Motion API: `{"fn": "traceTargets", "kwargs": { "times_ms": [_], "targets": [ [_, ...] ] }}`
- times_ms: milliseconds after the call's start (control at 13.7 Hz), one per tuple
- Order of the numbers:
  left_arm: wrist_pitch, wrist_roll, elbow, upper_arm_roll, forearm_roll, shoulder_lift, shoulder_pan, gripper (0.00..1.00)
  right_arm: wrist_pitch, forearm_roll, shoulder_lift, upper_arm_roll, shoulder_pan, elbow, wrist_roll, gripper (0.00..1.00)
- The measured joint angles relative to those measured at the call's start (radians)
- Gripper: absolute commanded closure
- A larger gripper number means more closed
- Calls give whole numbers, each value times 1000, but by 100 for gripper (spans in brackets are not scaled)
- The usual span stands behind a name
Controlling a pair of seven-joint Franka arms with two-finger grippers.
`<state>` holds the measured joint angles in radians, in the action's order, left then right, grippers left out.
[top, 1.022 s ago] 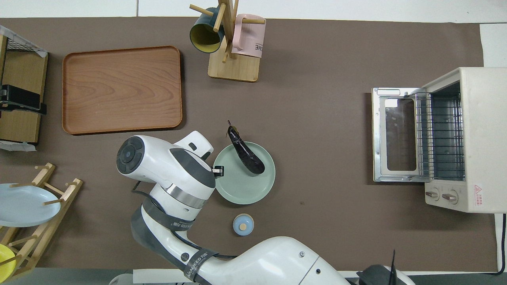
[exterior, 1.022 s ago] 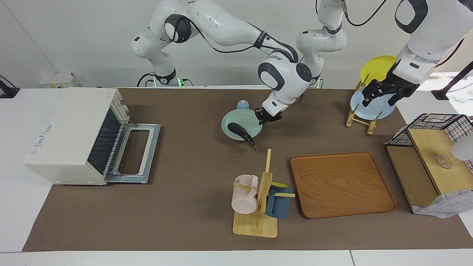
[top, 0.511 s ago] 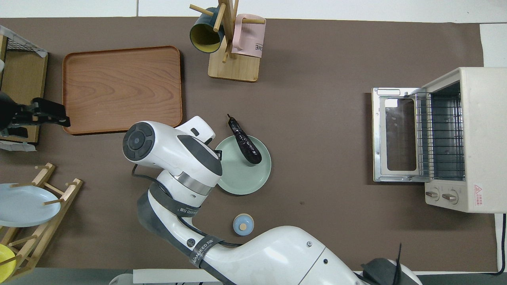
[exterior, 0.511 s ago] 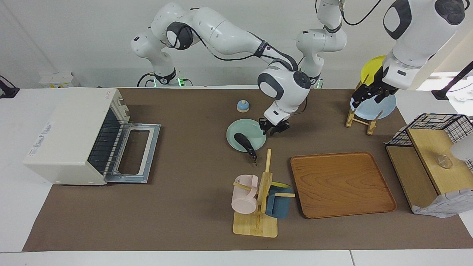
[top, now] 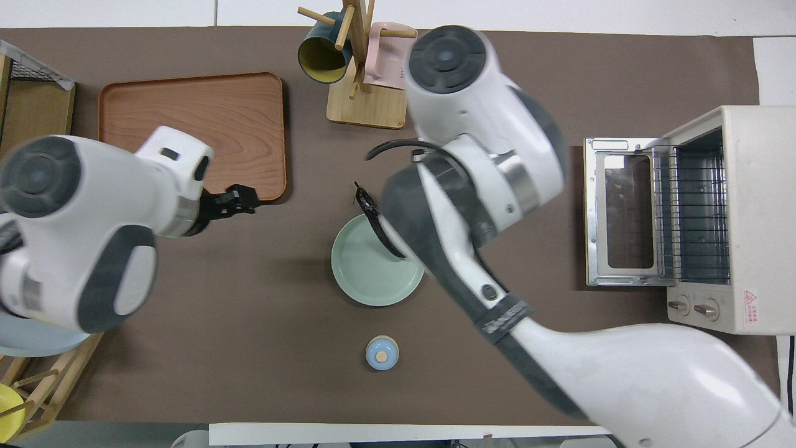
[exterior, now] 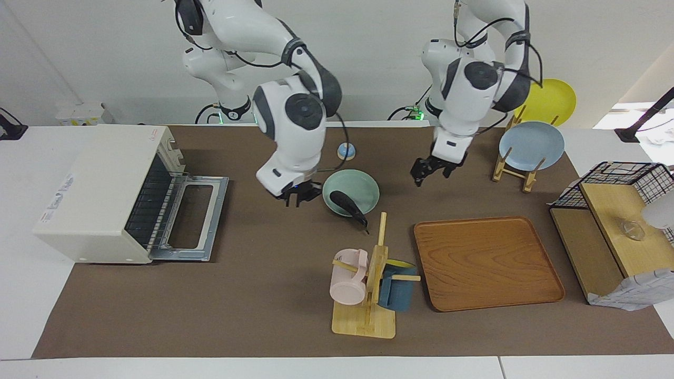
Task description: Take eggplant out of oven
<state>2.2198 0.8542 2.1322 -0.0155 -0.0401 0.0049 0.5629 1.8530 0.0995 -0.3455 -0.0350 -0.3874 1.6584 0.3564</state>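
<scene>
Eggplant (exterior: 347, 203) is out of the oven (exterior: 105, 192), lying on the green plate (exterior: 363, 185), stem overhanging at plate's 5 o'clock in facing view. Right end effector (exterior: 298, 197) and left end effector (exterior: 429, 170) hover empty; left fingers open, right slightly open. Extraction looks done; next: left reaches for the eggplant.

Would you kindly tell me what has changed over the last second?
The right claw swung from the green plate's left-arm side to its oven side. The left claw left the dish rack and hangs over the mat. The plate with the eggplant slid slightly. The oven stayed open.
</scene>
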Motion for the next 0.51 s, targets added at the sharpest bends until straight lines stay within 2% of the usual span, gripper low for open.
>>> {"fn": "traceTargets", "kwargs": {
  "times_ms": [219, 438, 511],
  "targets": [
    [135, 198, -52, -1, 0, 120, 139, 0, 238, 58, 59, 1, 110, 307, -154, 99],
    [224, 335, -166, 0, 0, 263, 201, 1, 266, 146, 96, 2, 135, 400, -196, 98],
    [263, 351, -185, 1, 0, 302, 208, 8, 269, 161, 103, 3, 138, 414, -202, 98]
  ]
}}
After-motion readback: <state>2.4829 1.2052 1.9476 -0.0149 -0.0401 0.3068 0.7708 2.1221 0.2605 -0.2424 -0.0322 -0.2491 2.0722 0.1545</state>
